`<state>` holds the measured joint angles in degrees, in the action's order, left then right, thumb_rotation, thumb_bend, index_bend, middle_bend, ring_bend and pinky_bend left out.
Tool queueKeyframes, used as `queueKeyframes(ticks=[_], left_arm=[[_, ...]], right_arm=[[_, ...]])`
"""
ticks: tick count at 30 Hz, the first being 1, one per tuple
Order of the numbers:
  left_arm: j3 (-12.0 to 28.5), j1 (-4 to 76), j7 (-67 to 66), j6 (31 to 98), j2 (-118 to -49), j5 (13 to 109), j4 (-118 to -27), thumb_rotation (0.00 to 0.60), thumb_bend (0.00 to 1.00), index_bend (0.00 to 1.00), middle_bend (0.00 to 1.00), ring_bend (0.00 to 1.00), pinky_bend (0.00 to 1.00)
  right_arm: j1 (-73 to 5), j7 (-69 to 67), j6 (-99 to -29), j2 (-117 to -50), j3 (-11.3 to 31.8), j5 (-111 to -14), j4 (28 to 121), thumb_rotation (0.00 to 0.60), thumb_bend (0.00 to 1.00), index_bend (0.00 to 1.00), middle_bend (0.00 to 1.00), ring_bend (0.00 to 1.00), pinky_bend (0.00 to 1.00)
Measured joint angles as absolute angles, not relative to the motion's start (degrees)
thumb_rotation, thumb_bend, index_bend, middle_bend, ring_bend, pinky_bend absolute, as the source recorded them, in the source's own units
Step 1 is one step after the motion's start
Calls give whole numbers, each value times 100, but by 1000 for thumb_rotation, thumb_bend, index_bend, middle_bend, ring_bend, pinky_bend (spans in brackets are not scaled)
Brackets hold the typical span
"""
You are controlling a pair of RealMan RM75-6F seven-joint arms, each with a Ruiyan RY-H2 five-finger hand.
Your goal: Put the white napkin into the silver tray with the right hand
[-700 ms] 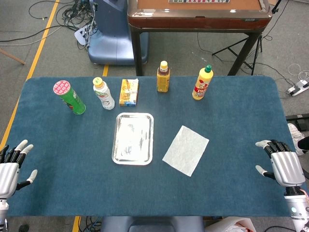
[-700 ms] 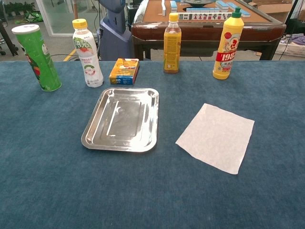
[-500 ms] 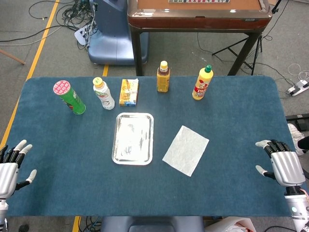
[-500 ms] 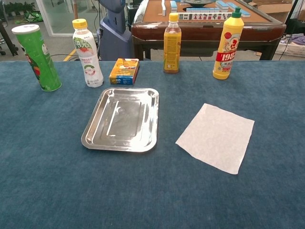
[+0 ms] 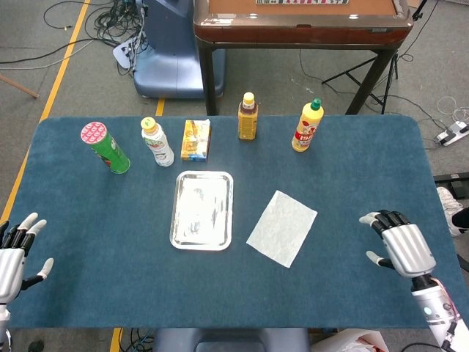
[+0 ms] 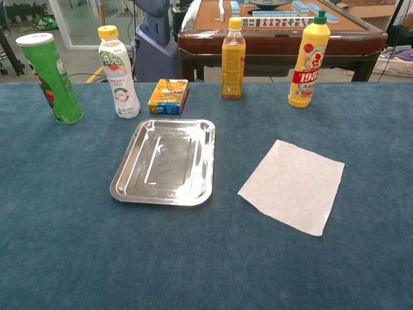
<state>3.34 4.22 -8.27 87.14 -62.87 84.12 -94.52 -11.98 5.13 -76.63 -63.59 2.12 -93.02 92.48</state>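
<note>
The white napkin [image 5: 282, 227] [image 6: 293, 185] lies flat on the blue tablecloth, just right of the silver tray [image 5: 201, 210] [image 6: 166, 169], which holds nothing. My right hand [image 5: 398, 246] hovers over the table's right side with its fingers spread, well to the right of the napkin and holding nothing. At the table's near left corner my left hand [image 5: 13, 253] is open too, fingers apart. Neither hand shows in the chest view.
Along the far side stand a green can [image 5: 106, 147], a white bottle [image 5: 157, 141], a small yellow box [image 5: 196, 139], an orange juice bottle [image 5: 248, 116] and a yellow squeeze bottle [image 5: 308, 125]. A brown table [image 5: 300, 22] stands beyond.
My right hand has moved left, in over the table toward the napkin. The left hand has slipped slightly down and left. Napkin and tray have not moved.
</note>
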Motion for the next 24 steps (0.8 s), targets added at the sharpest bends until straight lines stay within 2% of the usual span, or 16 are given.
queueKeyframes(ticks=[3,6,20,24], left_arm=[[333,381,-822,8766,-6268,8400,-9460,600,274,171,103,133,17],[327,351,-808,8790,-6250,8388,-9460,600,274,171,103,133,17],[271,137,-857,9038,-6097,8400,-9627,600,274,171,103,134,17],[263,107,-869,9081,-6108,8430,-9639,600,274,171,103,134,17]], right_arm=[[-1442,484,-7371,-6427,156,-9482,9224,600,70,407,328,232,291],[-1653,421,-7172,-6605,118,-9616,9119,600,72,431,336,232,291],[-2270,148,-6467,-7556,-33,-9777,8272,600,78,433,337,238,283],[-2391,143,-6440,-7777,-72,-9864,8017,600,129,433,337,238,253]])
